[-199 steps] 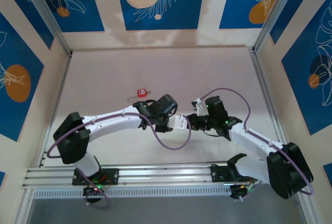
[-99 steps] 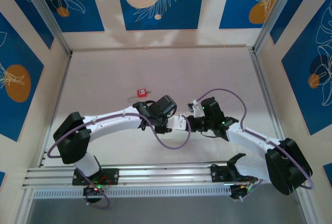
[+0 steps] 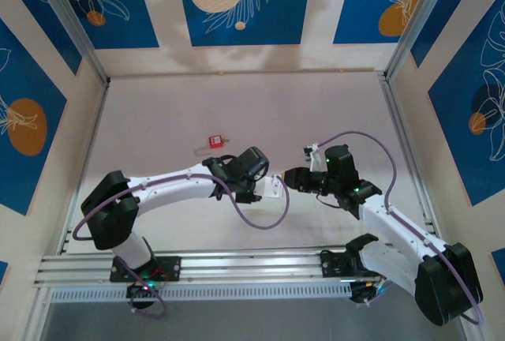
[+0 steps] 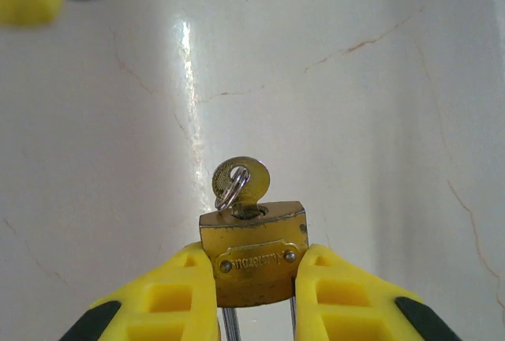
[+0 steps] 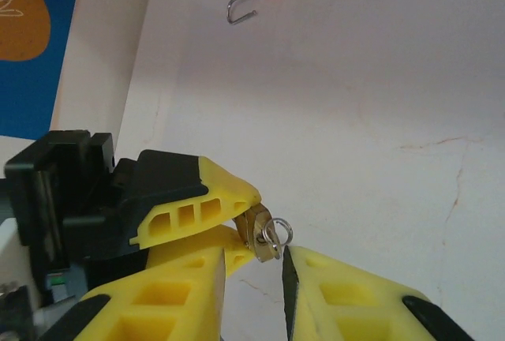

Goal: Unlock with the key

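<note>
Left hand (image 4: 254, 256) was pressed onto a brass padlock (image 4: 252, 250), its yellow fingers (image 4: 177, 297) pinching the body from either side, with silver shackle legs (image 4: 230, 327) running back between them. From the slot in the lock's face the key (image 4: 243, 177) stuck out toward 12 o'clock in the left wrist view. Its round brassy head carried a small wire ring (image 4: 229, 192) that hung to the 7 o'clock side. Facing it, the right hand (image 5: 264, 256) had its yellow fingers (image 5: 355, 297) parted a little, pinching nothing. In its own wrist view the key and ring lay just off its fingertips, at 12 o'clock from the gap. Seen from above, the two hands met near the middle of the pale counter (image 3: 331, 112), the right hand at 3 o'clock from the left. Farther out, at 11 o'clock from the left hand, a red padlock (image 3: 215, 142) lay on the counter well apart from both hands, its silver shackle (image 5: 239, 7) standing open like a hook. Beyond it rose blue printed wall panels (image 3: 237, 1).
</note>
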Tool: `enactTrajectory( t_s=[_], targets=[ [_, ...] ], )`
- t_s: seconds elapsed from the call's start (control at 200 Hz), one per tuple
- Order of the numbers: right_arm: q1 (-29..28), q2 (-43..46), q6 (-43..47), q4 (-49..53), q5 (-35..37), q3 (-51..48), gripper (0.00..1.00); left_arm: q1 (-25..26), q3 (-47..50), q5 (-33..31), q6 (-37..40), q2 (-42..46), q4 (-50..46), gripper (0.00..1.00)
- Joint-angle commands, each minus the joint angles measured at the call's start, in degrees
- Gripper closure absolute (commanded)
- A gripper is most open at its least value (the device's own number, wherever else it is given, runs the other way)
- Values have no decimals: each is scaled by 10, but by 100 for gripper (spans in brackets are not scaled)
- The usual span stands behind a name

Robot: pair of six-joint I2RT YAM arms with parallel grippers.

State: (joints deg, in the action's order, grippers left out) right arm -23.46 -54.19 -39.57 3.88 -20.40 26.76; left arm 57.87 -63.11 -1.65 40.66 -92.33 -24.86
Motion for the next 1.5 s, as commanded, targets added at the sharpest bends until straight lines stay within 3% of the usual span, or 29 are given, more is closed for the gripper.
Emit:
enactTrajectory(
  t_s=[0.0, 0.445, 0.81, 1.496],
  targets=[
    [9, -16, -4, 1, -33, -10, 72, 0, 3, -5, 8, 0, 23, 99],
    [-13, -108, -8, -67, -89, 13, 70, 0, -9, 7, 14, -2, 25, 99],
    [-29, -137, -13, -84, -76, 21, 71, 0, -11, 16, 14, 7, 25, 99],
    [-43, -163, -17, -109, -67, 22, 84, 3, -9, 28, 9, 12, 33, 99]
  ],
)
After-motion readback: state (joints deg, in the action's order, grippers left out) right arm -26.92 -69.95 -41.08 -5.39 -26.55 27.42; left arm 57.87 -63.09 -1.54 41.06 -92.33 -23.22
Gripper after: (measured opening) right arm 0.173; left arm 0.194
